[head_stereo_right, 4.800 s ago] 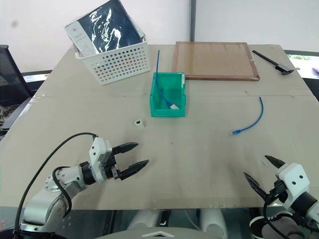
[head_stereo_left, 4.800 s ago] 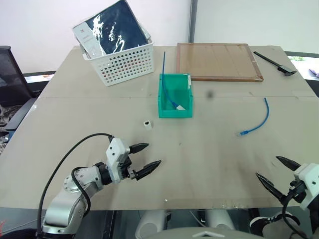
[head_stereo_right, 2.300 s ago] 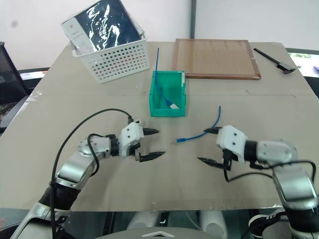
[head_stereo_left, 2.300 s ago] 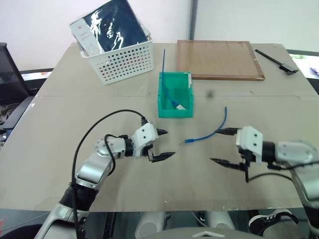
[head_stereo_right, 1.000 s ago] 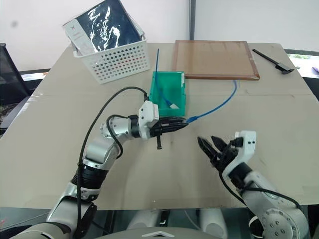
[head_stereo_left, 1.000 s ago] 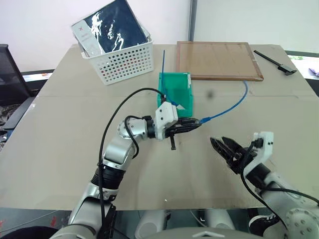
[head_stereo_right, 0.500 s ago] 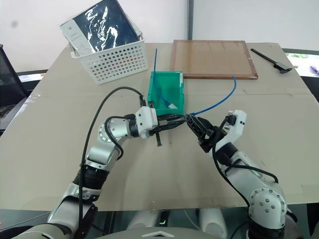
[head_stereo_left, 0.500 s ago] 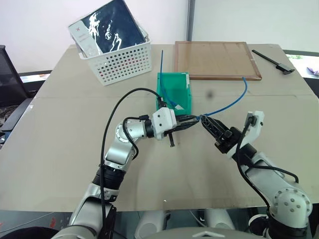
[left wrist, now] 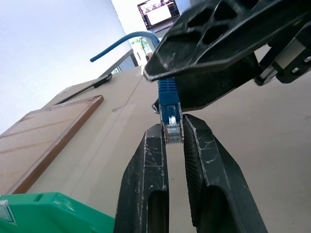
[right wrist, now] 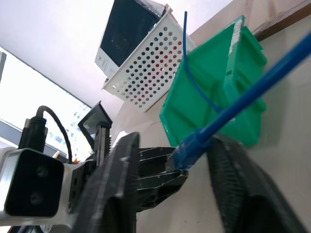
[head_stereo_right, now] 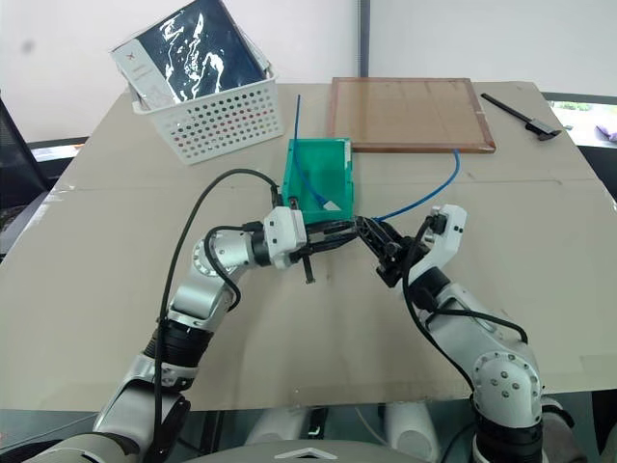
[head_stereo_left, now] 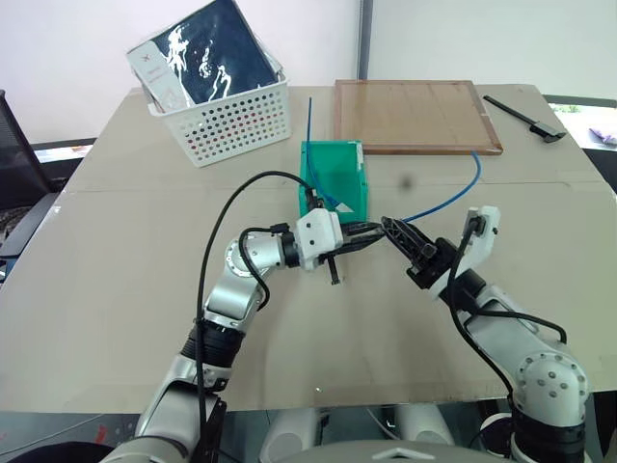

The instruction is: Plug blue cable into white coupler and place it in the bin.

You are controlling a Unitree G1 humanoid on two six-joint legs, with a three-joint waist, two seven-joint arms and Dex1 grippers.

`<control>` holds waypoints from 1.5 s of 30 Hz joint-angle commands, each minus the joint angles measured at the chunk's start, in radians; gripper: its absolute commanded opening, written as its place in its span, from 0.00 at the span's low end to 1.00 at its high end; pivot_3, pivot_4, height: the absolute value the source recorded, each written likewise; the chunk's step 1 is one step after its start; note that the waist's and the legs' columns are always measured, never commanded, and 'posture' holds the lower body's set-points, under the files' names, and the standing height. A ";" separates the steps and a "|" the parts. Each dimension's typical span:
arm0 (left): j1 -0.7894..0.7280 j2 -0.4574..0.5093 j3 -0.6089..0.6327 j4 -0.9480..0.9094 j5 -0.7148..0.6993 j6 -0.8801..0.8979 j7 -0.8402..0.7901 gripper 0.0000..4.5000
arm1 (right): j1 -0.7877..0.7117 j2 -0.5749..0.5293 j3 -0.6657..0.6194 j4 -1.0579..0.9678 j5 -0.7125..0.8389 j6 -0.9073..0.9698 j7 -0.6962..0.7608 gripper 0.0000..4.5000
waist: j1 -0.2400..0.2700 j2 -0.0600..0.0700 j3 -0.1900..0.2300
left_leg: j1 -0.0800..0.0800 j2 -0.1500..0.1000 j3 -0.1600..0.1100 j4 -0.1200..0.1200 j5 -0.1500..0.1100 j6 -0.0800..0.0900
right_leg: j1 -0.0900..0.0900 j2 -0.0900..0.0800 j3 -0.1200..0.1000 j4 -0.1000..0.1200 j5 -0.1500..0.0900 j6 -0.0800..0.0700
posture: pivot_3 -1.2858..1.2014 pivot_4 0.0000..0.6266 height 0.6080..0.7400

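Left tool: reaching in level from the left over the middle of the desk, its two black fingers pinched together on the clear plug at the end of the blue cable.
Right tool: coming in from the right, tips meeting the left tool head-on; its fingers sit on either side of the blue boot just behind the plug, and whether they actually press on it cannot be told.
Blue cable: held up off the desk at its plug end between the two tools, then arcing up and back to the right, its free end hanging in the air in front of the wooden board.
Plug, close up: the left wrist view has the clear plug caught between the left tool's fingertips, with the right tool's dark finger looming right over it.
White coupler: cannot be made out; the left tool's fingertips cover whatever else they may carry.
Bin: green, open-topped, sitting on the desk just behind the left tool, with a second, straighter blue cord sticking up out of its back left corner.
White basket: perforated, at the back left of the desk, a dark packet leaning in it.
Desk: plain beige surface under both arms.
Far right corner: a black tool-like object lying past the wooden board.
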 commanded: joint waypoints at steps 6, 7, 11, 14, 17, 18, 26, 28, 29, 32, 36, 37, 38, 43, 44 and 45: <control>0.006 0.004 -0.003 -0.055 -0.015 0.005 0.003 0.00 | -0.017 -0.017 0.016 -0.029 0.019 -0.028 0.006 0.02 | 0.000 0.000 0.000 | 0.000 0.000 0.000 0.000 0.000 0.000 | 0.000 0.000 0.000 0.000 0.000 0.000 | 0.52 0.24 1.00; 0.006 0.004 -0.003 -0.056 -0.015 0.007 0.003 0.00 | -0.017 -0.018 0.017 -0.028 0.020 -0.029 0.006 0.02 | 0.000 0.000 0.000 | 0.000 0.000 0.000 0.000 0.000 0.000 | 0.000 0.000 0.000 0.000 0.000 0.000 | 0.52 0.24 1.00; 0.032 0.020 0.040 -0.111 -0.127 0.163 -0.005 0.21 | -0.028 -0.029 0.012 -0.021 0.022 -0.031 0.010 0.00 | -0.002 0.000 0.000 | 0.000 0.000 0.000 0.000 0.000 0.000 | 0.000 0.000 0.000 0.000 0.000 0.000 | 0.52 0.24 1.00; 0.065 0.076 0.110 -0.165 -0.220 0.305 0.001 0.54 | -0.037 -0.046 -0.004 -0.013 0.033 -0.034 0.015 0.00 | -0.004 0.000 0.000 | 0.000 0.000 0.000 0.000 0.000 0.000 | 0.000 0.000 0.000 0.000 0.000 0.000 | 0.52 0.24 1.00; 0.092 0.178 0.212 -0.188 -0.310 0.441 -0.008 0.83 | -0.037 -0.078 -0.026 -0.001 0.044 -0.031 0.034 0.00 | -0.008 0.000 0.000 | 0.000 0.001 0.000 0.000 0.000 0.000 | 0.000 0.001 0.000 0.000 0.000 0.000 | 0.52 0.24 1.00; 0.098 0.213 0.248 -0.182 -0.328 0.475 -0.008 0.97 | -0.036 -0.091 -0.034 0.005 0.047 -0.028 0.044 0.00 | -0.008 0.000 0.000 | 0.000 0.002 0.000 0.000 0.000 0.000 | -0.001 0.001 0.000 0.000 0.000 0.000 | 0.52 0.24 1.00; 0.171 0.429 0.380 -0.010 -0.318 0.534 -0.097 0.99 | -0.056 -0.145 -0.049 0.080 0.033 -0.027 0.129 0.00 | -0.014 0.001 0.001 | 0.000 0.001 0.000 -0.001 0.000 0.000 | 0.000 0.001 0.000 0.000 0.000 0.000 | 0.52 0.24 1.00; 0.174 0.438 0.368 0.050 -0.274 0.482 -0.109 0.99 | -0.063 -0.145 -0.040 0.091 0.019 -0.025 0.143 0.00 | -0.015 0.001 0.001 | 0.000 0.001 0.000 -0.001 0.000 0.000 | -0.001 0.001 0.000 0.000 0.000 0.000 | 0.52 0.24 1.00; 0.170 0.431 0.361 0.076 -0.259 0.463 -0.108 0.99 | -0.064 -0.143 -0.034 0.092 0.012 -0.026 0.147 0.00 | -0.015 0.001 0.001 | 0.000 0.001 0.000 -0.001 0.000 0.000 | -0.001 0.001 0.000 0.000 0.000 0.000 | 0.52 0.24 1.00; 0.158 0.407 0.336 0.132 -0.215 0.405 -0.108 0.99 | -0.058 -0.134 -0.024 0.086 -0.005 -0.029 0.152 0.00 | -0.015 0.001 0.001 | 0.000 0.002 0.000 -0.001 0.000 0.000 | -0.001 0.002 0.000 0.000 0.000 0.000 | 0.52 0.24 1.00; 0.138 0.371 0.295 0.201 -0.150 0.320 -0.103 0.99 | -0.039 -0.124 -0.020 0.067 -0.020 -0.034 0.150 0.00 | -0.005 0.000 0.001 | 0.000 0.001 0.001 -0.001 0.000 0.000 | -0.001 0.000 0.001 0.000 0.000 0.000 | 0.52 0.24 1.00; 0.125 0.359 0.285 0.217 -0.139 0.308 -0.100 0.99 | -0.034 -0.123 -0.021 0.062 -0.022 -0.036 0.147 0.00 | -0.002 0.000 0.001 | 0.000 0.001 0.001 -0.001 0.000 0.000 | -0.001 0.000 0.000 0.000 0.000 0.000 | 0.52 0.24 1.00; 0.113 0.349 0.277 0.232 -0.130 0.297 -0.098 0.99 | -0.031 -0.122 -0.022 0.057 -0.024 -0.037 0.145 0.00 | 0.000 0.000 0.001 | 0.000 0.001 0.001 -0.001 0.000 0.000 | -0.001 0.000 0.000 0.000 0.000 0.000 | 0.52 0.24 1.00; 0.061 0.309 0.250 0.304 -0.087 0.243 -0.082 0.99 | -0.023 -0.126 -0.030 0.049 -0.037 -0.039 0.144 0.00 | 0.000 0.000 0.001 | 0.000 0.001 0.000 -0.001 0.000 0.000 | -0.001 0.000 0.000 0.000 0.000 0.000 | 0.52 0.24 1.00; 0.053 0.299 0.243 0.320 -0.082 0.232 -0.083 0.99 | -0.023 -0.127 -0.031 0.048 -0.040 -0.040 0.144 0.00 | 0.000 0.000 0.001 | 0.000 0.001 0.000 -0.001 0.000 0.000 | -0.001 0.000 0.000 0.000 0.000 0.000 | 0.52 0.24 1.00; 0.047 0.293 0.239 0.332 -0.079 0.224 -0.085 0.99 | -0.023 -0.128 -0.032 0.047 -0.043 -0.040 0.144 0.00 | 0.000 0.000 0.001 | 0.000 0.001 0.001 -0.001 0.000 0.000 | -0.001 0.000 0.000 0.000 0.000 0.000 | 0.52 0.24 1.00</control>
